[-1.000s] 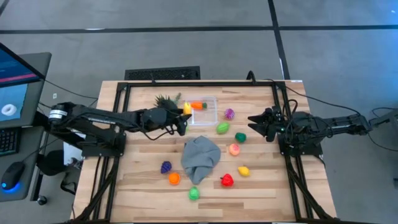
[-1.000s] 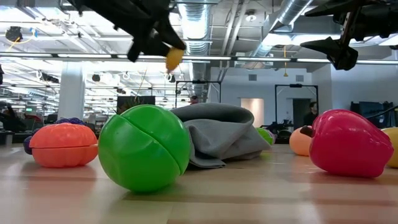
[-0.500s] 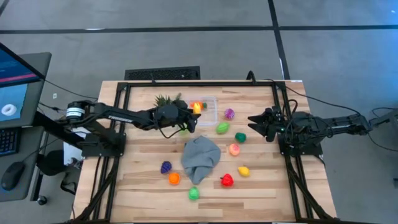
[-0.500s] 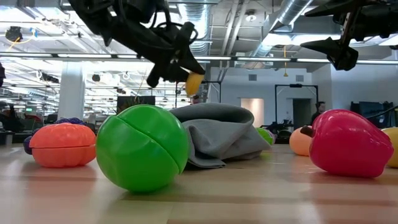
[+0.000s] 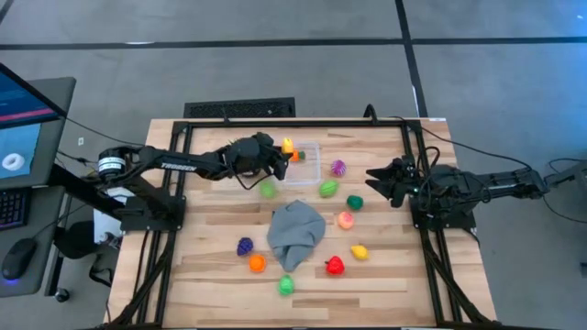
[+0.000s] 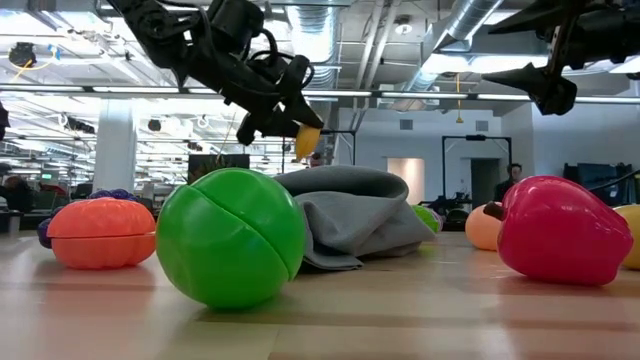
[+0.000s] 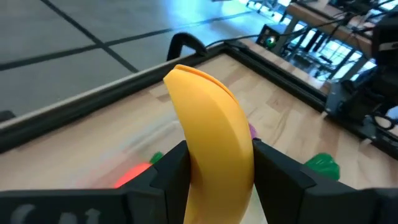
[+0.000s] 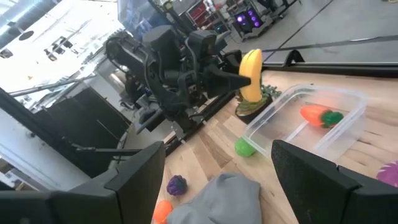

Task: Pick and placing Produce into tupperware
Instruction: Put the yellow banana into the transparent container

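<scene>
Yellow banana (image 5: 288,146) clamped in the left gripper (image 5: 282,152), held in the air at the far-left corner of the clear tupperware (image 5: 310,170).
The fingers (image 7: 283,177) press both sides of the banana, which stands upright; an orange carrot (image 5: 296,156) already lies inside the tupperware. Just right of it sit a purple piece (image 5: 338,168) and a green piece (image 5: 327,189), with the grey cloth (image 5: 295,231) nearer the front. Far right, the right gripper (image 5: 374,176) hovers with its fingers apart, holding nothing.
</scene>
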Robot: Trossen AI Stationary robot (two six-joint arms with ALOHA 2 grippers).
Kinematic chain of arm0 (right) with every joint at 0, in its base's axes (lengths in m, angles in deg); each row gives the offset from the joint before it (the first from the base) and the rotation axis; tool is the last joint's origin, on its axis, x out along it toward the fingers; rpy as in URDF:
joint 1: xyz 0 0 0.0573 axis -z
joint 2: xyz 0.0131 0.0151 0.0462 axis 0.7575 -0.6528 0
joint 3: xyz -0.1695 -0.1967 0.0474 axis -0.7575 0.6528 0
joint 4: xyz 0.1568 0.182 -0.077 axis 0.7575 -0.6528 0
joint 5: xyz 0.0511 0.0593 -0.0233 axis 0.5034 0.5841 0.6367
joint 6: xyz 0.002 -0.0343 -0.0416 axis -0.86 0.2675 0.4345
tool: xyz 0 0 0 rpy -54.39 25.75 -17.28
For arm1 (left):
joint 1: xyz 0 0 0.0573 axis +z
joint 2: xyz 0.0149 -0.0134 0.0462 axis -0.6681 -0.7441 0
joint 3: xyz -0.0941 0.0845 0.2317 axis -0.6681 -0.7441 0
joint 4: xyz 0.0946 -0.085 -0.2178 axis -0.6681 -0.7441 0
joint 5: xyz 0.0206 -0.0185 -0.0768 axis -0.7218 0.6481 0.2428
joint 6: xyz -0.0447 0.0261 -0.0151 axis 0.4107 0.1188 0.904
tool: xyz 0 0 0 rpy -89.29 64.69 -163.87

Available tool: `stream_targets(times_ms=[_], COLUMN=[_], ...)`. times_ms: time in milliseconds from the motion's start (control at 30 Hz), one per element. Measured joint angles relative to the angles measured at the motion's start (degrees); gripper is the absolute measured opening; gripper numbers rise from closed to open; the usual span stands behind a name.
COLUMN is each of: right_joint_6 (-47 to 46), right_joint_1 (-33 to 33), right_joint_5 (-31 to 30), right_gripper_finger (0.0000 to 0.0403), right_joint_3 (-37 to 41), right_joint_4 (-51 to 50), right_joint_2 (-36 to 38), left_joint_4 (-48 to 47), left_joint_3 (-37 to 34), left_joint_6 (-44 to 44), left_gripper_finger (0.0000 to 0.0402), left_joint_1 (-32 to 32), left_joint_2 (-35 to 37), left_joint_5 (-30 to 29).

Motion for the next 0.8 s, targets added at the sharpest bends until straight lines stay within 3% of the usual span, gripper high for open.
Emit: stream_targets(times_ms=[300,633,800], right_joint_6=[0.0,-0.8,-1.6], right_joint_1=[1.9,1.7,0.5], right_joint_5=[0.0,0.2,0.2], right_gripper_finger=[0.0317,0.0317,0.0317], right_joint_3=[0.0,0.0,0.0], right_joint_4=[-0.1,0.3,0.3], right_joint_2=[0.0,-1.0,-2.1], left_joint_4=[-4.7,-21.4,-27.9], left_joint_3=[7.3,20.1,25.3], left_joint_6=[-5.2,-12.5,-16.1], left_gripper_finger=[0.0144,0.0144,0.0144], left_joint_1=[3.6,6.8,6.9], left_joint_2=[-2.7,-11.8,-16.1], left_joint_5=[6.3,14.2,15.0])
